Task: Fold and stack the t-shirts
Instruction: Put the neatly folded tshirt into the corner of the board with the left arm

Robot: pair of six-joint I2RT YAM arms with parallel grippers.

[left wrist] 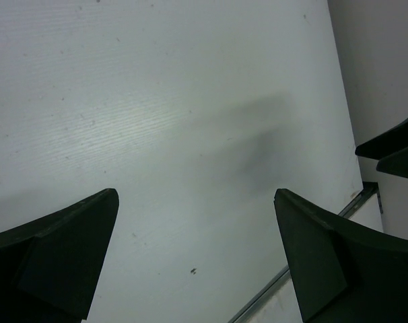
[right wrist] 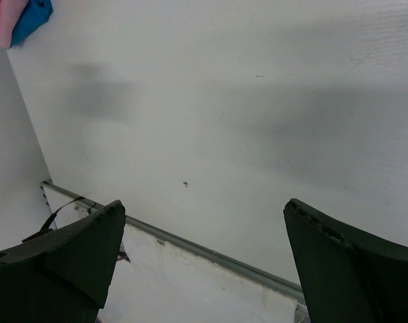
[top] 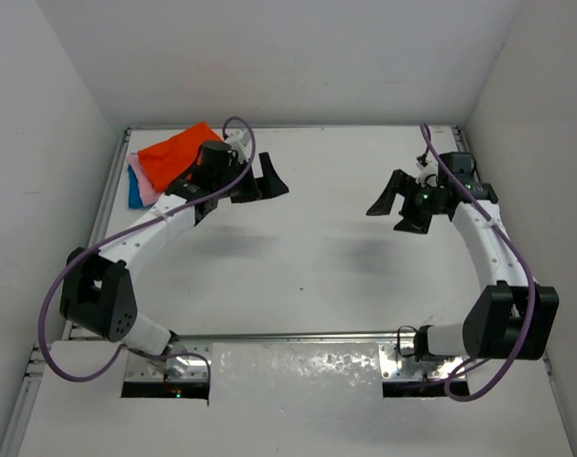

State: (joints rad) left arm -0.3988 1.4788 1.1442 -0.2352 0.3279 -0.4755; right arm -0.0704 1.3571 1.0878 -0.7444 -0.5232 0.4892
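The t-shirts lie stacked at the table's far left corner: the orange-red shirt (top: 174, 152) on top, the pink shirt (top: 148, 191) and the blue shirt (top: 135, 190) showing at its near-left edge. The pink shirt (right wrist: 9, 23) and the blue shirt (right wrist: 34, 17) also show at the top left of the right wrist view. My left gripper (top: 267, 183) is open and empty, held just right of the stack; the left wrist view shows it (left wrist: 196, 256) over bare table. My right gripper (top: 395, 208) is open and empty at the right; the right wrist view shows it (right wrist: 204, 262) empty too.
White walls enclose the table on the left, back and right. A metal rail (top: 298, 335) runs along the near edge by the arm bases. The right gripper's tips (left wrist: 392, 151) show at the right edge of the left wrist view.
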